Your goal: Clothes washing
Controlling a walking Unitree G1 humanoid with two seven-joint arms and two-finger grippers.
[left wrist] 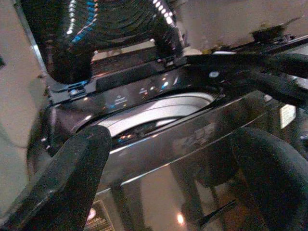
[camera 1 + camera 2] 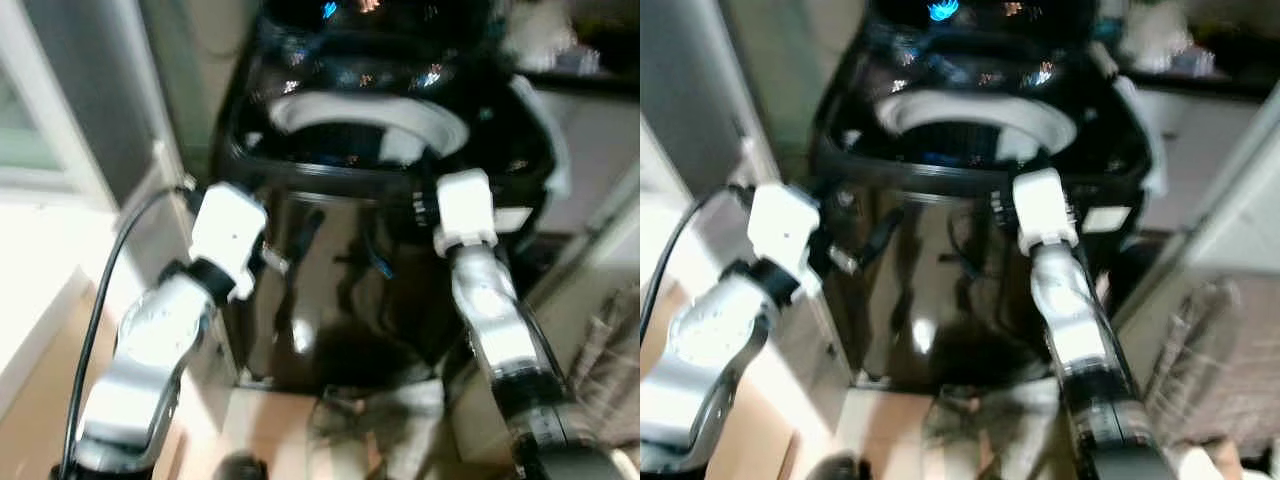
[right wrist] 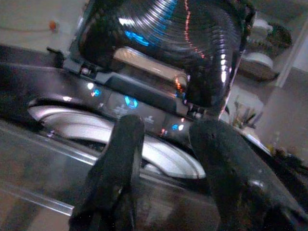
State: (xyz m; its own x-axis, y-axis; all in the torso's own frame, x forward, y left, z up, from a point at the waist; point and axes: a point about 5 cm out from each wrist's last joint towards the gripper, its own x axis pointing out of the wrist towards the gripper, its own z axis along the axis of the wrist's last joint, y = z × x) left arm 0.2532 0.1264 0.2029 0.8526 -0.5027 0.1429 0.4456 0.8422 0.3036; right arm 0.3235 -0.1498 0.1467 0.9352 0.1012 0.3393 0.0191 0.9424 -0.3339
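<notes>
black top-load washer (image 2: 340,270) directly ahead, glossy front panel facing the camera. lid (image 3: 163,43) raised and tilted back at the rear edge, lights lit on the control strip below it. white drum ring (image 2: 370,118) exposed at the top opening; interior dark, load inside not discernible.

left gripper (image 1: 173,159) held low, in front of the washer near its front left corner, just below the top rim. fingers (image 1: 62,183) spread wide, nothing between them: released.

right gripper (image 3: 163,159) raised at the front edge of the top rim, toward the right side, pointing in over the drum ring. fingers (image 3: 120,163) apart with a clear gap, nothing held: released.

no garment seen in either gripper. crumpled grey cloth (image 2: 385,420) lying on the floor at the foot of the washer, between the arms; blurred, cannot tell whether laundry or a mat. something grey-brown at the right, beside the machine, what it is not clear. black cable (image 2: 100,300) running along the left arm.

judged progress: washer open and powered, both claws free, so loading either finished or between items; cannot tell which. left, as far as shown: any remaining clothes in, lid down, cycle started.
</notes>
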